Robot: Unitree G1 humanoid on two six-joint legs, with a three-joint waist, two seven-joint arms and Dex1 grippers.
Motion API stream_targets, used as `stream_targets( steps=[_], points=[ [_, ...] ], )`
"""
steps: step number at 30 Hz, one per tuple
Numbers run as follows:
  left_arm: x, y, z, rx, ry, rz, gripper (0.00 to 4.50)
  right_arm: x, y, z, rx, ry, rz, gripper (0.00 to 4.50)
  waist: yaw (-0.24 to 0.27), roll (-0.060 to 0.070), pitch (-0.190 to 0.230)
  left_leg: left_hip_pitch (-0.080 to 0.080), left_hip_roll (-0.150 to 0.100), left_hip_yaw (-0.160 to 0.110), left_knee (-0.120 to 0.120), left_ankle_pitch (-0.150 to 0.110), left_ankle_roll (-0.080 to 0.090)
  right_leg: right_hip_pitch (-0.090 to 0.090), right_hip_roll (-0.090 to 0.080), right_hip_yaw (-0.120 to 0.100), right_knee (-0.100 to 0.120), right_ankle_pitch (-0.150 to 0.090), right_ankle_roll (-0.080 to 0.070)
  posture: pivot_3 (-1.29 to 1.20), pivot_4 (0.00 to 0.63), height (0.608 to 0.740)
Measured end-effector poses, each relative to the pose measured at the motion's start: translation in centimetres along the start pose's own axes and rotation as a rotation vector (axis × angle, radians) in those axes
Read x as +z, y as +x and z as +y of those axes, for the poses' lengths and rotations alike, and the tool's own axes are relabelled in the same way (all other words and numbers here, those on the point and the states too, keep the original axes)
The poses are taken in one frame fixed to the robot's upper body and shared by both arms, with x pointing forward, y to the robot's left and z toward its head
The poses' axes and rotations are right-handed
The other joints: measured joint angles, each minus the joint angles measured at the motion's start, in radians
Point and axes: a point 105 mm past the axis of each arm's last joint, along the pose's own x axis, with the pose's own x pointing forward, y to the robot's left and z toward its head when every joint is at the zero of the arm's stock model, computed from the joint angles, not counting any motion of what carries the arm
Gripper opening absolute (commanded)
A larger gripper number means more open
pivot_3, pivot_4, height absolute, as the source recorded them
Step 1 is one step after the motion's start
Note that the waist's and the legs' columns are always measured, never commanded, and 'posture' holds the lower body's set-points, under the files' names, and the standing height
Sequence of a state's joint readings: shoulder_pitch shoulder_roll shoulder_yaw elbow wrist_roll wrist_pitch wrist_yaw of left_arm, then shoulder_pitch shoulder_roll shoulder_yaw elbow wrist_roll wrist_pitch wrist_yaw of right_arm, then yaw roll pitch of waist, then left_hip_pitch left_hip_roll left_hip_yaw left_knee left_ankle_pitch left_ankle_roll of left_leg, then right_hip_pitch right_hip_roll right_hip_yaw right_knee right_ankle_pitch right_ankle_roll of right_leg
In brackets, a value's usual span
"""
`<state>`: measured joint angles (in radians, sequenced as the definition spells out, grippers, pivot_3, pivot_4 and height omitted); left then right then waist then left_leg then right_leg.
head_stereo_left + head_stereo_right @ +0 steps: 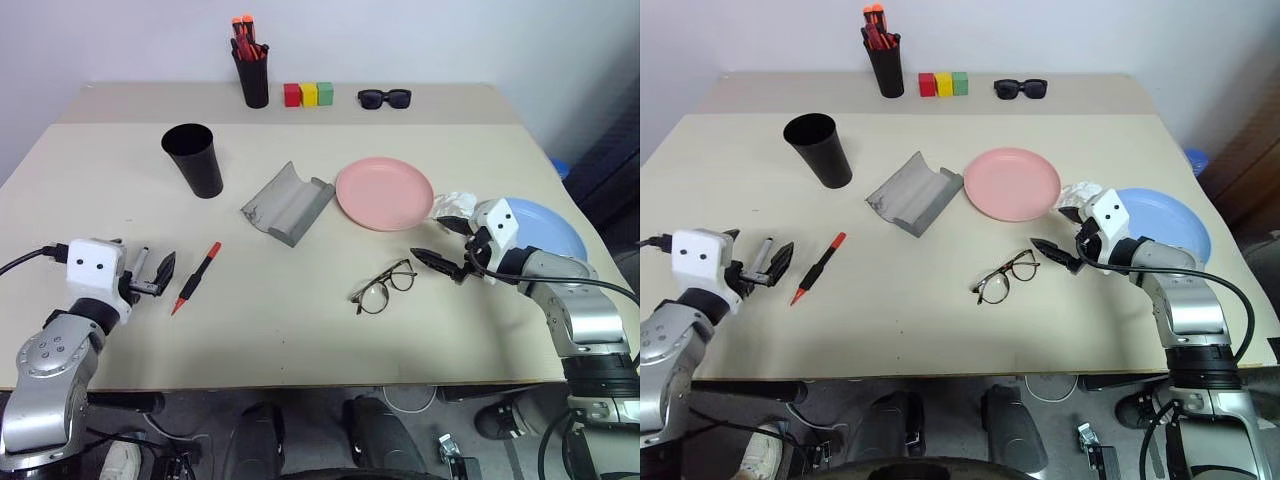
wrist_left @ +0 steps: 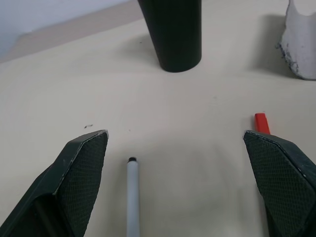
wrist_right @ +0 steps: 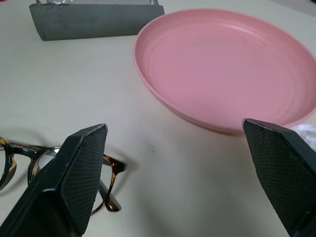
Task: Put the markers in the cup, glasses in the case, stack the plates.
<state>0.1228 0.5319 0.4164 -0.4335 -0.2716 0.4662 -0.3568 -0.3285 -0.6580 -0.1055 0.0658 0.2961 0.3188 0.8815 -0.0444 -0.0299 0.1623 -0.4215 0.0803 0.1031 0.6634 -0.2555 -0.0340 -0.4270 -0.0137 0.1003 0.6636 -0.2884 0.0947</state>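
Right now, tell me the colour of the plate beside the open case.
Salmon pink plate, clearest in the right wrist view.

On the counter (image 1: 300, 330), the cup (image 1: 194, 158) stands left of the open case (image 1: 288, 202); the plates (image 1: 384, 192) lie to its right, glasses (image 1: 384, 287) before them, marker (image 1: 196, 277) nearer left.

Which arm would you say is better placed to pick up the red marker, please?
Probably the left. The left gripper is open beside the red marker, while the right gripper is across the table by the glasses.
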Motion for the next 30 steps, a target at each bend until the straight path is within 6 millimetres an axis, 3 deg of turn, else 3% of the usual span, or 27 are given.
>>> stream_targets(
  steps=[14,19,26,30],
  points=[
    [0.7,0.5,0.2,0.009,-0.001,-0.01,4.5,0.4,1.1,0.3,0.024,-0.011,-0.022,4.46,0.0,0.0,0.0,0.0,0.0,0.0,0.0,0.0,0.0,0.0,0.0,0.0,0.0,0.0,0.0,0.0,0.15,0.722],
    [-0.1,0.5,0.2,0.025,-0.012,0.048,4.5,0.8,2.4,2.0,0.081,-0.01,-0.045,4.46,0.0,0.0,0.0,0.0,0.0,0.0,0.0,0.0,0.0,0.0,0.0,0.0,0.0,0.001,0.001,0.0,0.15,0.722],
    [-1.3,0.8,0.4,0.063,-0.079,0.213,4.5,2.5,4.2,6.1,0.202,-0.043,-0.102,4.46,0.003,0.0,0.0,0.0,0.0,-0.001,0.0,0.0,0.0,0.0,0.0,0.0,0.001,0.001,0.003,0.0,0.15,0.722],
    [-0.5,1.2,-0.7,0.024,-0.143,0.27,4.5,2.8,4.9,8.5,0.268,-0.039,-0.109,4.46,0.003,-0.001,0.0,-0.001,0.0,-0.001,0.001,0.0,0.0,0.0,0.0,-0.001,0.001,0.002,0.003,0.0,0.15,0.722]
  ],
)
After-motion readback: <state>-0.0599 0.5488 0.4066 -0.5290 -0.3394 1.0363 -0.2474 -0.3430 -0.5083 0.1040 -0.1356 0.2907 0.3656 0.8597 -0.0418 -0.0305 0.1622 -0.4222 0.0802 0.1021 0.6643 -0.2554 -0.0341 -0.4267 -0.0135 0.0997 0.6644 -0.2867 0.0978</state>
